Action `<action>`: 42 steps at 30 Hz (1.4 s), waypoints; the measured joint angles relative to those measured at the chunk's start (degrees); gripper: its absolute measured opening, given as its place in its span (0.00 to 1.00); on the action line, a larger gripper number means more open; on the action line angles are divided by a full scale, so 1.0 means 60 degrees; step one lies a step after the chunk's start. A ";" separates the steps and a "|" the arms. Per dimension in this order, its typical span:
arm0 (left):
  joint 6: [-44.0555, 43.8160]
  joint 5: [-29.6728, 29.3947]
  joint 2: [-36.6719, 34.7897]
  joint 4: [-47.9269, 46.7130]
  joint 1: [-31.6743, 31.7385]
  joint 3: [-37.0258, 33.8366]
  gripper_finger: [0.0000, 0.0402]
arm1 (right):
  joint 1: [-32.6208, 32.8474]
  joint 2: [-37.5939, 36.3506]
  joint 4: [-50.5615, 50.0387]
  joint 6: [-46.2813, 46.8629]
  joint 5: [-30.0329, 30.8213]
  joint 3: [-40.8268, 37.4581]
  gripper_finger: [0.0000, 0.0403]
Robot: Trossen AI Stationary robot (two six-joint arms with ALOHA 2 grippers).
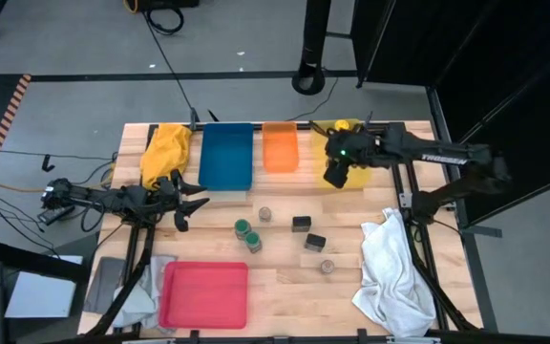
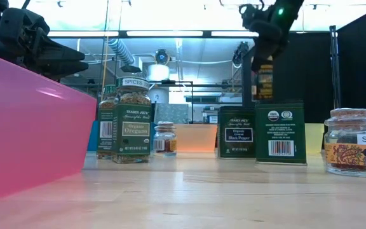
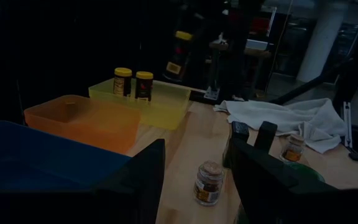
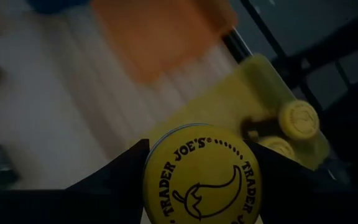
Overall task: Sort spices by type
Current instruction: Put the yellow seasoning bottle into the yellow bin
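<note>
My right gripper (image 1: 336,175) hangs above the yellow tray (image 4: 229,99) at the table's far right, shut on a yellow-lidded jar (image 4: 201,180). Two more yellow-lidded jars (image 3: 123,81) (image 3: 144,84) stand in that tray. On the table's middle stand two green-lidded jars (image 1: 247,234), two black boxes (image 1: 307,232) and two tiny grey-topped jars (image 1: 265,213) (image 1: 327,267). My left gripper (image 1: 194,203) waits open at the left, level, with nothing between its fingers. My right gripper pinches the jar between its two fingers, one on either side just below the yellow lid (image 4: 166,155). The fingers slant down from above. The jar (image 3: 180,53) is lifted clear, tilted, above the yellow tray.
A blue tray (image 1: 225,156) and an orange tray (image 1: 279,146) lie along the far edge, and a pink tray (image 1: 205,293) lies at the near left. A yellow cloth (image 1: 165,151) is at far left, a white cloth (image 1: 394,272) at near right.
</note>
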 joint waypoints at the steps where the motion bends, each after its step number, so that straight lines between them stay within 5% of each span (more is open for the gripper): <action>1: -0.0001 0.0000 0.0002 0.0000 0.0000 0.0000 0.46 | -0.0174 0.0076 0.0003 -0.0093 -0.0042 0.0000 0.59; 23: -0.0001 0.0004 0.0001 -0.0013 0.0000 0.0000 0.46 | -0.2622 0.2323 0.0994 -0.1019 -0.2123 0.0000 0.60; 42: -0.0001 0.0007 0.0003 -0.0046 0.0000 0.0004 0.46 | -0.3132 0.2229 0.2838 -0.1223 -0.2247 -0.1642 0.60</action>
